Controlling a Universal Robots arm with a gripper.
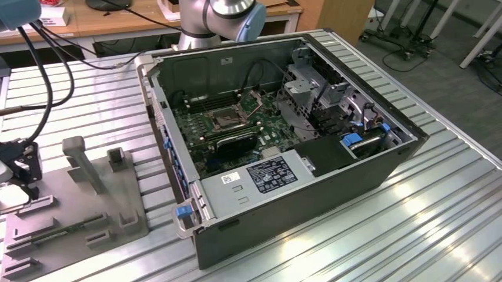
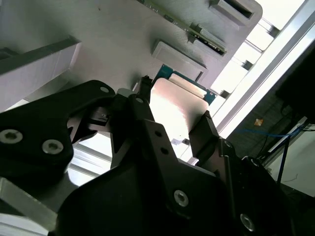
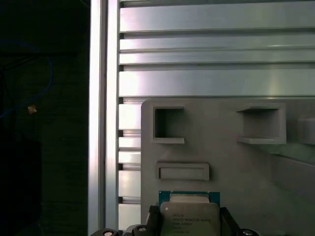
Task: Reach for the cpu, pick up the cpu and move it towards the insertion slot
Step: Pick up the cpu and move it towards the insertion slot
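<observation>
The cpu [image 3: 189,216], a silvery square chip on a green-edged board, is held in my gripper above the edge of the grey fixture plate [image 3: 246,167]. My gripper [image 3: 189,223] straddles it, with a black finger [image 3: 153,216] pressed against each side; the second wrist view shows the same grip around the cpu [image 2: 172,105]. In the exterior view the gripper [image 1: 17,176] sits low over the plate's edge at that view's far left. The insertion slot [image 1: 222,120], a dark square socket with a metal frame, is on the motherboard inside the open computer case, well away from the gripper.
The open case [image 1: 314,194] takes up the middle of the slatted metal table, with a labelled grey box [image 1: 259,173] and black memory slots [image 1: 235,140] near the socket. Upright blocks [image 1: 82,161] stand on the fixture plate. Cables [image 1: 39,70] hang above the gripper.
</observation>
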